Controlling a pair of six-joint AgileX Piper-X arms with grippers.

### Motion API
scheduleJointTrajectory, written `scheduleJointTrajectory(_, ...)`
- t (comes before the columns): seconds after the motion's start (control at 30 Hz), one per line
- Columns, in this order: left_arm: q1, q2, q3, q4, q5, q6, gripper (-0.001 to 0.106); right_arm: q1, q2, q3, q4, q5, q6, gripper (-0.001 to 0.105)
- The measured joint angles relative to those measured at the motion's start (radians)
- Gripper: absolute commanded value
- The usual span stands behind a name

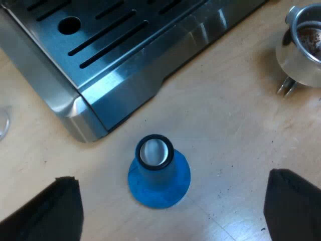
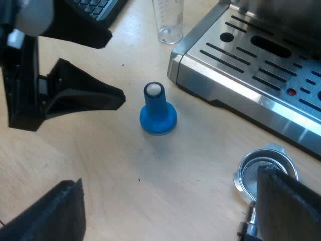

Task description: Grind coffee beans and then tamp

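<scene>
A blue tamper (image 1: 158, 170) stands upright on the wooden table just off the corner of the espresso machine's drip tray (image 1: 115, 55). My left gripper (image 1: 173, 213) hovers over it, open, with a finger wide on either side. From the right wrist view, the tamper (image 2: 158, 113) stands just past the tips of the left gripper (image 2: 116, 68). The metal holder (image 1: 303, 47) lies on the table with brown grounds in its basket. My right gripper (image 2: 168, 213) is open, one finger (image 2: 286, 206) over the holder (image 2: 266, 168), whose handle is mostly hidden.
A clear measuring glass (image 2: 168, 20) stands by the drip tray's (image 2: 251, 65) far corner. A dark keyboard (image 2: 95, 7) lies beyond it. Bare wooden table surrounds the tamper.
</scene>
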Motion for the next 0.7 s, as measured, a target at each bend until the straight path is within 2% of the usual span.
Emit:
scheduleJointTrajectory(0.2, 0.000, 0.107, 0.000, -0.124, 0.040, 0.000, 0.087, 0.000, 0.000, 0.000, 0.000, 0.000, 0.000, 0.070)
scheduleJointTrajectory(0.7, 0.000, 0.353, 0.000, -0.274, 0.045, 0.000, 0.087, 0.000, 0.000, 0.000, 0.000, 0.000, 0.000, 0.070)
